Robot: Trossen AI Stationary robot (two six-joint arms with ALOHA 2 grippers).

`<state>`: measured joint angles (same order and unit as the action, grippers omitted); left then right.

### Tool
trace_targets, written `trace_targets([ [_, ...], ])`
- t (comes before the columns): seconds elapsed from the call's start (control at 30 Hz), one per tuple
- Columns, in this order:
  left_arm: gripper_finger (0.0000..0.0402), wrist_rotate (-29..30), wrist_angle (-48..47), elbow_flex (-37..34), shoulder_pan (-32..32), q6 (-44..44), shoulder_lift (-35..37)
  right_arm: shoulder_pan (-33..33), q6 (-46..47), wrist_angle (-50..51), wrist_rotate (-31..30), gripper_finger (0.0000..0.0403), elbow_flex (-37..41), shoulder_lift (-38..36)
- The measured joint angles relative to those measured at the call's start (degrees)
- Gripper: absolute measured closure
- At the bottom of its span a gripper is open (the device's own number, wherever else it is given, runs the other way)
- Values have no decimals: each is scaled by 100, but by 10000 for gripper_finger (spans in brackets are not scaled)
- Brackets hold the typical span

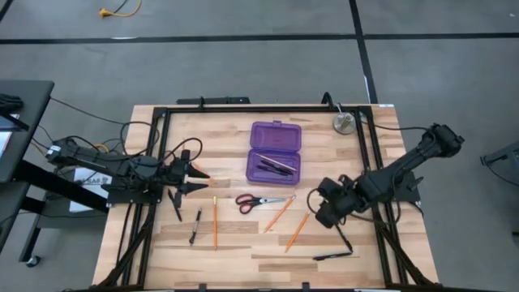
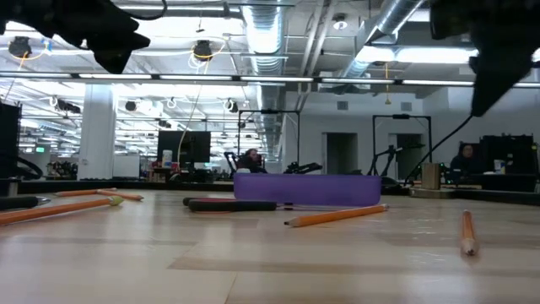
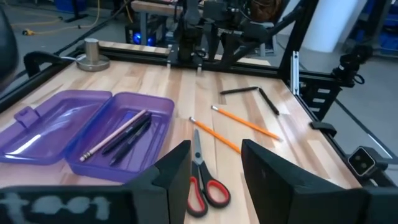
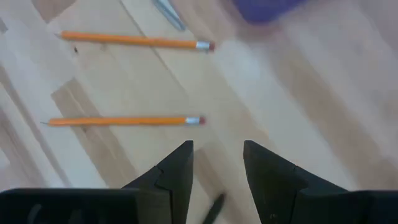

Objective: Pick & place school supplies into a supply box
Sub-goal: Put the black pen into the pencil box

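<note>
The purple supply box (image 1: 274,152) lies open at the table's far middle, with a pencil and dark pens (image 3: 121,134) inside one half. The red-and-black scissors (image 1: 263,200) lie flat just in front of it. Four orange pencils (image 1: 215,221) (image 1: 280,213) (image 1: 297,231) and several black pens (image 1: 195,225) (image 1: 334,256) lie on the wood. My left gripper (image 1: 199,180) is open and empty, left of the scissors and above the table. My right gripper (image 1: 319,204) is open and empty, above the table by the two right pencils (image 4: 124,121).
A round silver disc (image 1: 344,122) stands at the far right, beside the black frame rail (image 1: 369,154). Black rails run along the table's left, far and right sides. Bare wood lies along the near edge (image 1: 259,272).
</note>
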<state>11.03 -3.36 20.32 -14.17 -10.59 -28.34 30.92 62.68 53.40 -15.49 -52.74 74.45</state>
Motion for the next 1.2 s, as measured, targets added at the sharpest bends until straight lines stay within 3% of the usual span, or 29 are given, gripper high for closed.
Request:
trace_targets([
  [0.33, 272, -2, 40, -35, -322, 39, -13, 889, 2442, -195, 78, 267, 182, 482],
  [0.6, 272, -5, 33, -35, -480, 39, -13, 1532, 3758, -334, 711, 263, 180, 1206],
  [0.77, 272, -5, 33, -35, -481, 50, -13, 1701, 4087, -374, 1101, 251, 181, 1666],
  [1.2, 272, -6, 29, -35, -479, 59, -13, 1707, 3888, -640, 1264, 223, 152, 2320],
])
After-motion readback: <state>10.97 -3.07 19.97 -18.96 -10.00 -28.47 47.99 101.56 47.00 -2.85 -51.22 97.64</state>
